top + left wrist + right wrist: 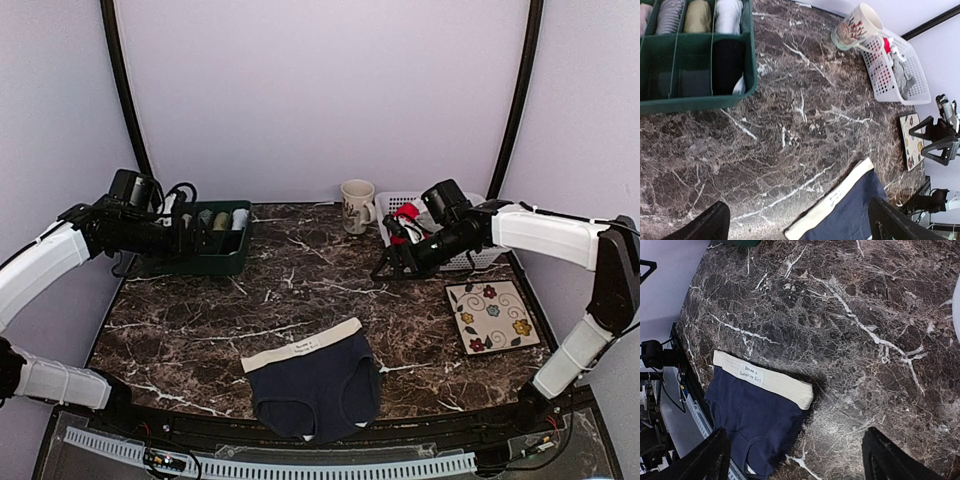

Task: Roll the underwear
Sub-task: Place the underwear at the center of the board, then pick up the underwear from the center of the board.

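One navy underwear [315,385] with a cream waistband lies flat near the table's front edge, also in the left wrist view [850,210] and the right wrist view [755,410]. A red piece [408,215] and a grey piece [902,75] of underwear sit in the white basket. My left gripper [188,232] hovers open by the green organizer at the back left, its fingers [705,225] wide apart and empty. In front of the basket my right gripper [392,262] hangs above the table, fingers [890,455] spread, nothing held.
A green divided organizer [200,268] at the back left holds rolled garments [697,15]. A mug [356,205] stands at the back centre beside the white basket [392,200]. A floral tile [492,316] lies at the right.
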